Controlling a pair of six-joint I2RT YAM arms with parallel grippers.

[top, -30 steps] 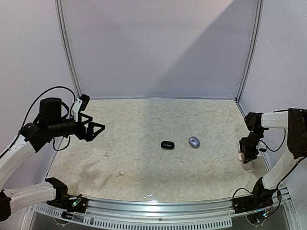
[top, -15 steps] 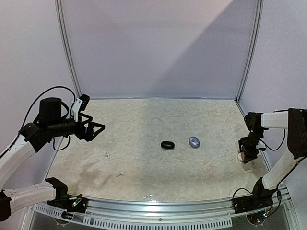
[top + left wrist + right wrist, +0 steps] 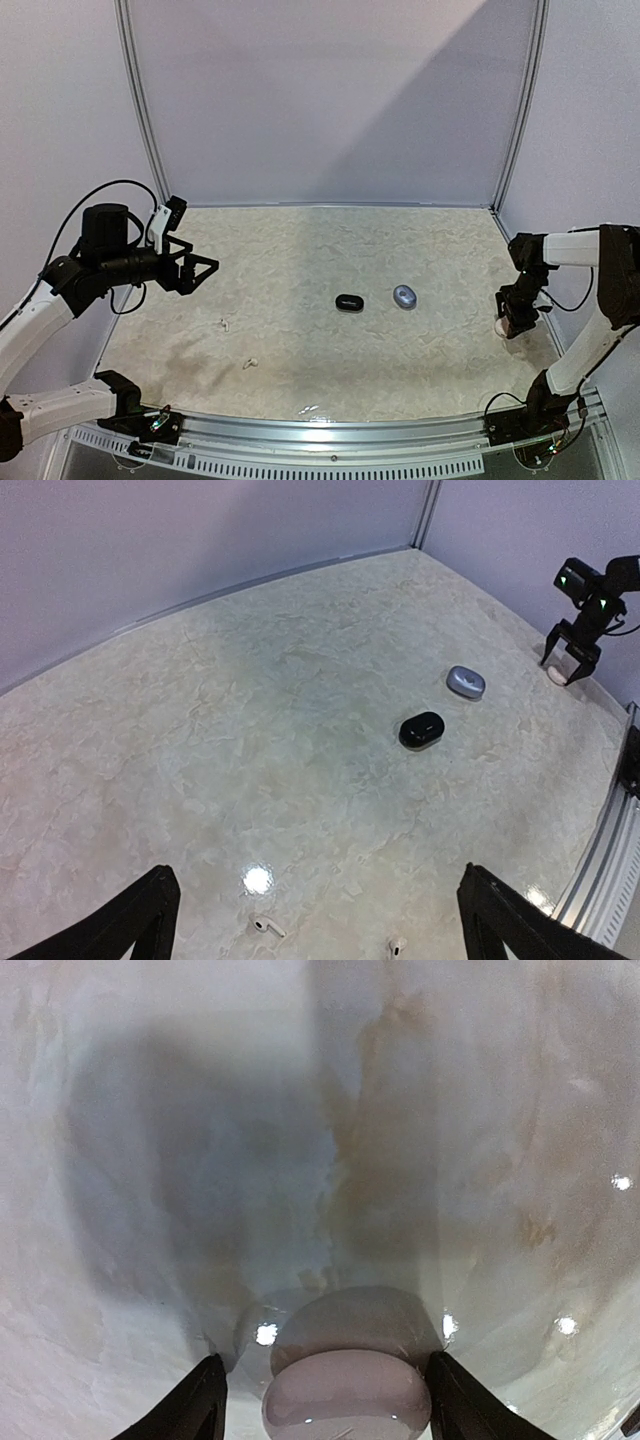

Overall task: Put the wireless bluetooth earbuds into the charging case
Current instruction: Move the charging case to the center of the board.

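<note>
Your right hand point(image 3: 513, 322) has barely moved, its fingers spread astride the white charging case point(image 3: 345, 1385). Your left hand point(image 3: 204, 268) hangs spread, centre-left.

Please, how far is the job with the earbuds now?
Nothing looks done: two white earbuds lie loose on the table, in no case. In hand: the right gripper straddles a white case; whether it grips is unclear. The left gripper hovers open. Remaining: opening that case and seating both earbuds. The black case and grey case look closed.
</note>
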